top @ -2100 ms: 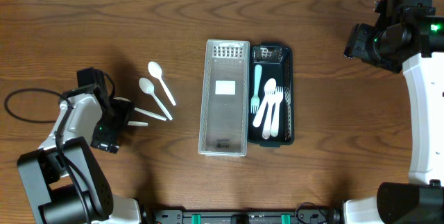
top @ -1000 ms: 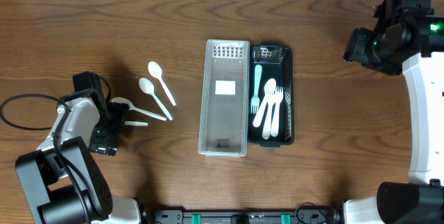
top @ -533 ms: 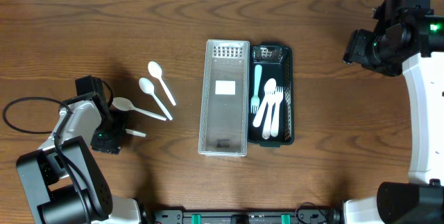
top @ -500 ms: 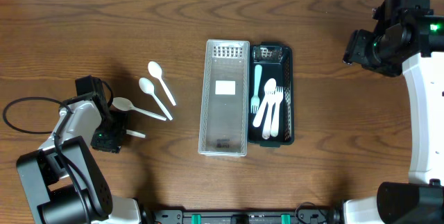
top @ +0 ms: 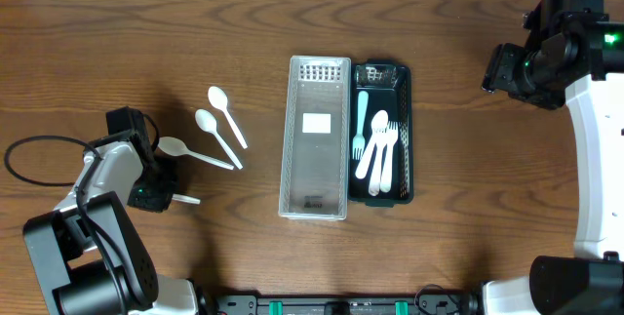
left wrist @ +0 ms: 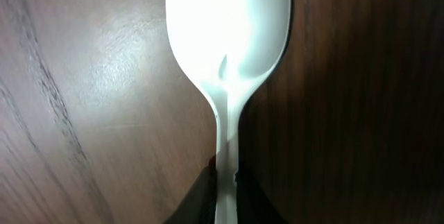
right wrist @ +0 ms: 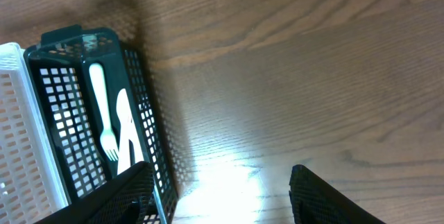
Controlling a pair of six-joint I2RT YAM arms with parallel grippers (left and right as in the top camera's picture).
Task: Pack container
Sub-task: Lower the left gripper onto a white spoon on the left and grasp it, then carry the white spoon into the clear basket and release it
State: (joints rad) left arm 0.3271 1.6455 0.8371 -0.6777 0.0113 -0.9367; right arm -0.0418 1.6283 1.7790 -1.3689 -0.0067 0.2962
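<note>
Left gripper (top: pixel 156 184) has shifted toward table's front edge, fingers clamped on white spoon (left wrist: pixel 227 37) handle. Right gripper (right wrist: pixel 220 191) spread wide, empty.

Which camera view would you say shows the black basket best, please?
The overhead view: the whole black basket shows, with cutlery inside. The right wrist view crops it at the bottom edge; the left wrist view shows only a spoon.

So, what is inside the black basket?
A pale fork and overlapping white cutlery lie in the black basket. The pile hides its exact count and the floor beneath.
</note>
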